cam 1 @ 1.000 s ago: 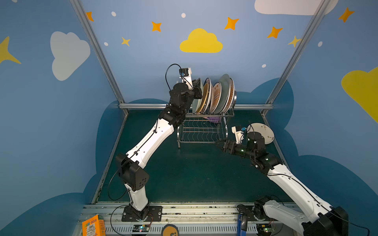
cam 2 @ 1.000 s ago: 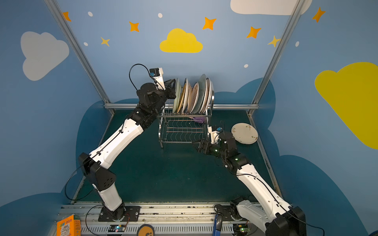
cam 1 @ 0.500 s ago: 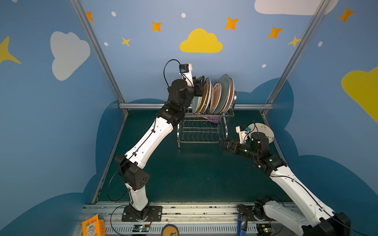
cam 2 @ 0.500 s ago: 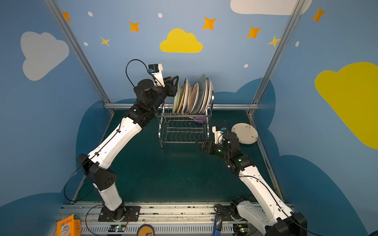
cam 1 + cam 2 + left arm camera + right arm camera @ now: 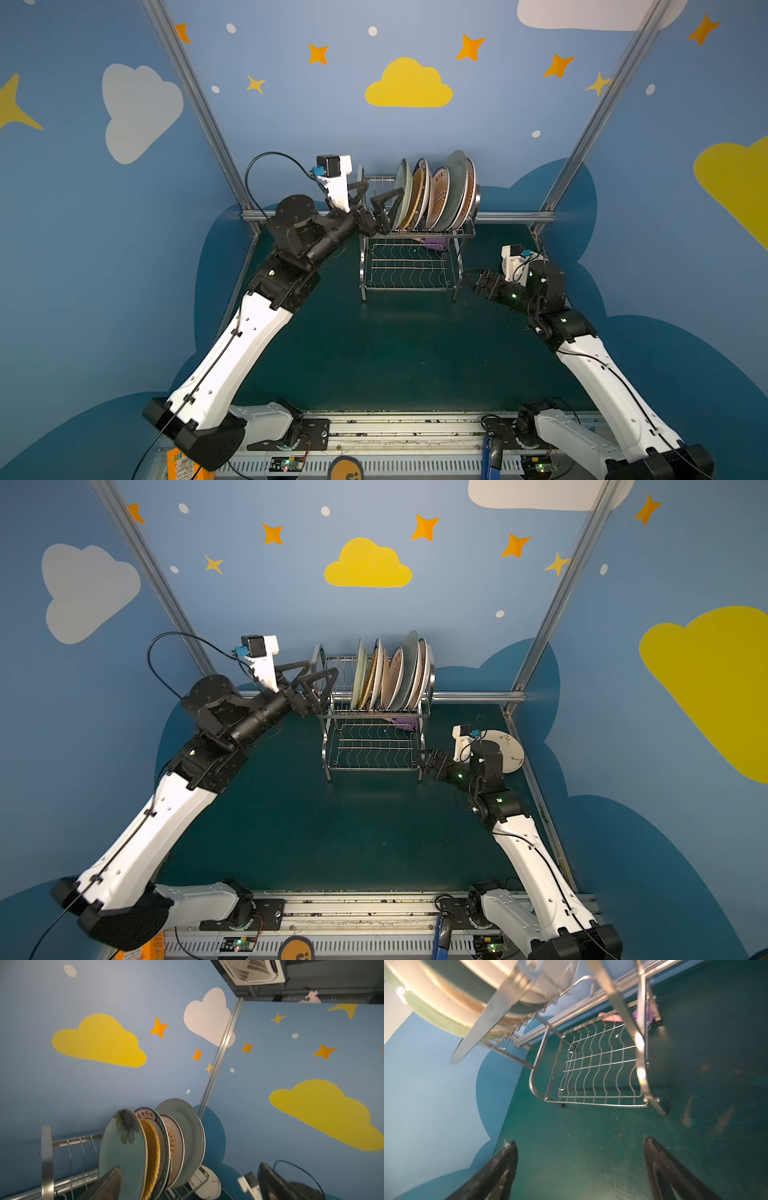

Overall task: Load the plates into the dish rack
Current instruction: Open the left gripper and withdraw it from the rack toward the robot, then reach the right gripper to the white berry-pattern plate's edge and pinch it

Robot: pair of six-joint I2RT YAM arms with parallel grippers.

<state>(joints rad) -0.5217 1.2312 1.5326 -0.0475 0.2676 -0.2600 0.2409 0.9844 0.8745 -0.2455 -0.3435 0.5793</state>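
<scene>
The left gripper [image 5: 323,668] hangs empty, jaws apart, beside the rack's [image 5: 363,270] loaded plates [image 5: 436,195]. The right gripper [image 5: 579,1141], jaws also apart, must likely turn for the loose plate [image 5: 508,750] right of the rack.

The dark green desk [image 5: 374,353] carries the steel dish rack [image 5: 409,262], which stands on its feet close to the back wall. A white plate [image 5: 510,752] lies flat near the desk's right edge (only part of it shows). A small purple object [image 5: 406,722] lies under the rack's rear.
</scene>
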